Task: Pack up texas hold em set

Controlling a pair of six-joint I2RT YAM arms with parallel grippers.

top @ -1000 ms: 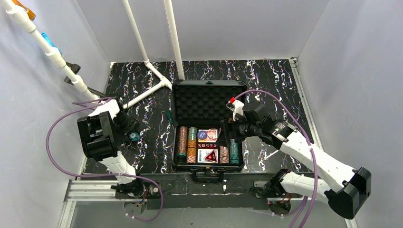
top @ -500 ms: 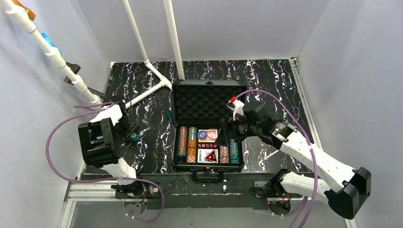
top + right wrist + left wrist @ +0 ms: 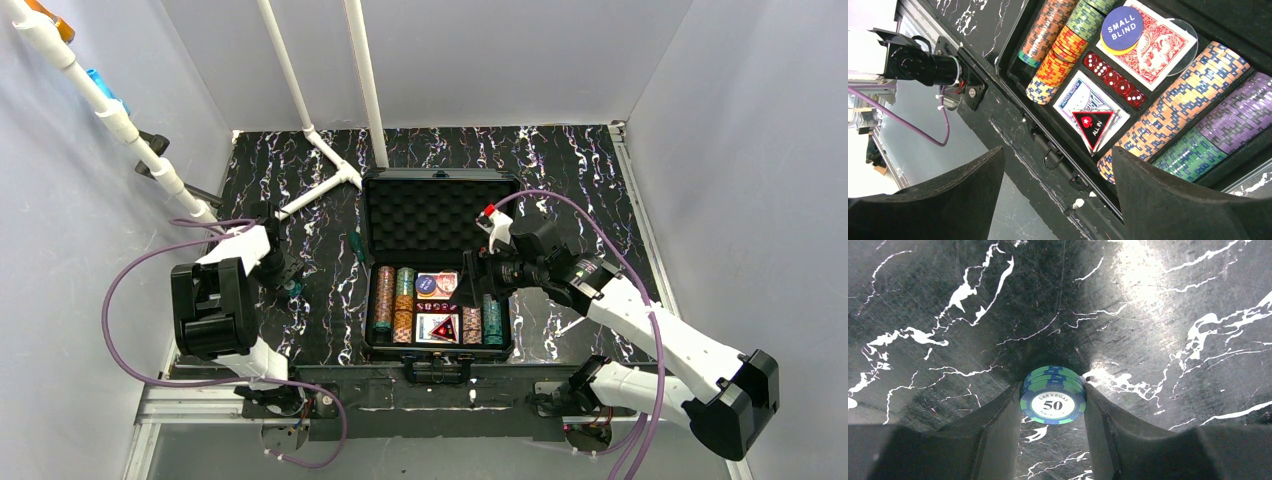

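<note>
Few chips are in play: a short green-and-blue stack marked 50 (image 3: 1053, 405) sits pinched in the left gripper (image 3: 1052, 390), above the counter (image 3: 560, 180) and well left of the open case (image 3: 440, 178). Carry it level (a tilt could let one chip slide out) toward the gap at the front of the case's leftmost chip row, then release low. The right gripper (image 3: 1055, 152) hangs spread and empty over the filled compartments, so it should probably clear the way first.

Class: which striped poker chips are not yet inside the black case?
The small blue-and-green stack marked 50, gripped by the left tool left of the black hard case; the other chips lie in rows inside it.
</note>
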